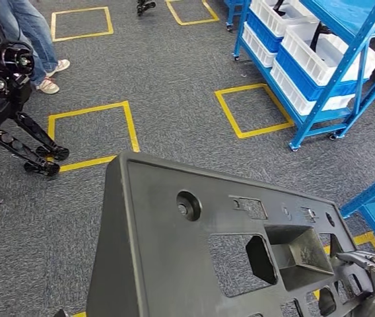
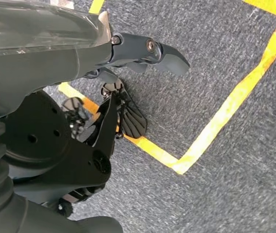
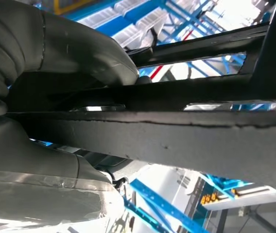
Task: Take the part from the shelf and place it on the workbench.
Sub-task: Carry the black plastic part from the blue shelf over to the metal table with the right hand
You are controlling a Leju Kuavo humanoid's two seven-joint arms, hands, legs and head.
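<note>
A person's legs [image 1: 35, 39] stand far left. The large dark plastic part [image 1: 195, 251] fills the foreground above grey carpet [image 1: 175, 86]. The right hand [image 1: 370, 281] grips its edge; the left hand's [image 2: 144, 53] hold cannot be told. A blue shelf [image 1: 325, 59] stands right.

The right hand [image 1: 370, 284] sits low at the head view's right, fingers curled against the part's [image 1: 185, 251] edge; its wrist view shows thumb and fingers [image 3: 92, 53] clamped across a rib, so it grips. The left hand's [image 2: 92, 58] fingers [image 2: 155, 51] reach out straight; whether it holds the part I cannot tell.
</note>
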